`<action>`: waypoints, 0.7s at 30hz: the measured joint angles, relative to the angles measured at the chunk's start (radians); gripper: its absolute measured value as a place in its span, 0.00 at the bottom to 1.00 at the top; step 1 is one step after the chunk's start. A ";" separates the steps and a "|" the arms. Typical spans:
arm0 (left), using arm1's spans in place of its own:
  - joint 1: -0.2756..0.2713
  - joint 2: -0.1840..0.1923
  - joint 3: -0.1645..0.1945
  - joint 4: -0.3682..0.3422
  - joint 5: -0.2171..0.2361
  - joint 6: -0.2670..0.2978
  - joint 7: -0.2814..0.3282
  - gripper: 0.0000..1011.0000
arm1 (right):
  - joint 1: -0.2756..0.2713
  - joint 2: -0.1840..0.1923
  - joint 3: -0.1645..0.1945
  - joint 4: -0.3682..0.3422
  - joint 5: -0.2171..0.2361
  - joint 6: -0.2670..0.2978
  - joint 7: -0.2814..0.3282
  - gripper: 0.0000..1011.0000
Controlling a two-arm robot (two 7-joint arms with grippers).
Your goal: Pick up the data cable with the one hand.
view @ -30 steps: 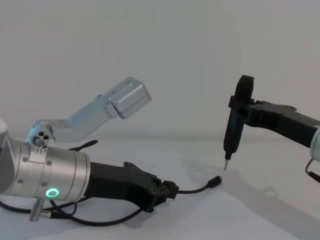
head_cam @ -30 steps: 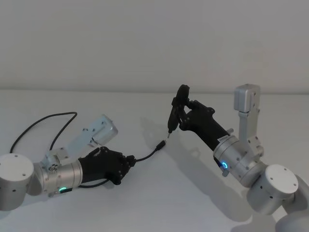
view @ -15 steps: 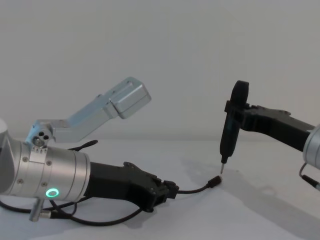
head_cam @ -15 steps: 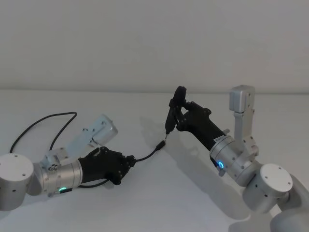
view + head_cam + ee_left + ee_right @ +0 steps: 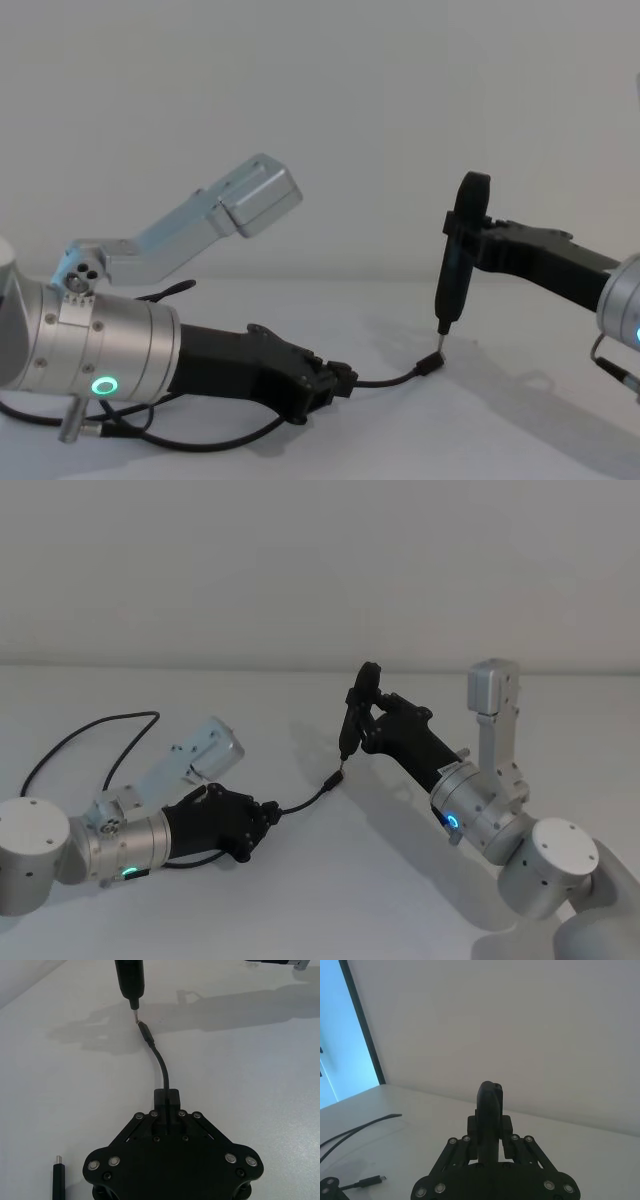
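- 2 claws are in play: the left claw [image 5: 262, 818], lower left of the head view, is closed on the data cable [image 5: 300, 803] a short way behind its plug end; the left wrist view shows the thin cable itself pinched between its fingertips [image 5: 165, 1116].
- 1 short black length of cable curves out from that grip to a slim plug [image 5: 431, 362] lying low on the white surface [image 5: 330, 900], centre of the chest view; the rest trails back under the left wrist and loops off toward the left edge of the head view.
- Over the last second the right claw [image 5: 374, 723], clamped on a narrow black tool [image 5: 454, 262], has moved left and down, so the tool's thin metal point [image 5: 134, 1013] now sits right at the plug end, where before it hung apart from it.
- Meanwhile the left claw and its wrist, with the glowing green ring [image 5: 103, 386], have not shifted.
- My reading: the grasp is made but the lift is not; the cable still rests on the surface, and the tool at its tip may pin or nudge the plug once the left arm rises.
- Cable: thin, round, matte black, flexible enough to hold a soft S-bend, stiffer at the plug.
- Tool: a hard, smooth black barrel, rounded on top, tapering to the bare metal tip.
- Surface: plain, matte white, smooth, showing soft shadows.
- 1 more black plug [image 5: 58, 1176] lies beside the left claw in the left wrist view; whether it belongs to the same cable I cannot tell.
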 joint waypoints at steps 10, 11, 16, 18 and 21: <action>0.000 0.000 0.000 0.000 0.000 0.000 0.000 0.04 | 0.005 -0.001 0.002 0.013 -0.003 -0.005 0.003 0.27; 0.000 0.000 0.000 0.000 0.000 0.000 0.000 0.04 | 0.005 -0.001 0.002 0.013 -0.004 -0.005 0.004 0.27; 0.000 0.000 0.000 0.000 0.000 0.000 0.000 0.04 | 0.007 -0.001 0.003 0.016 -0.004 -0.007 0.005 0.27; 0.000 0.000 0.000 0.000 0.000 0.000 0.000 0.04 | 0.007 -0.002 0.003 0.017 -0.005 -0.008 0.005 0.27; 0.000 0.000 0.000 0.000 0.000 0.000 0.000 0.04 | 0.007 -0.002 0.003 0.018 -0.005 -0.008 0.005 0.27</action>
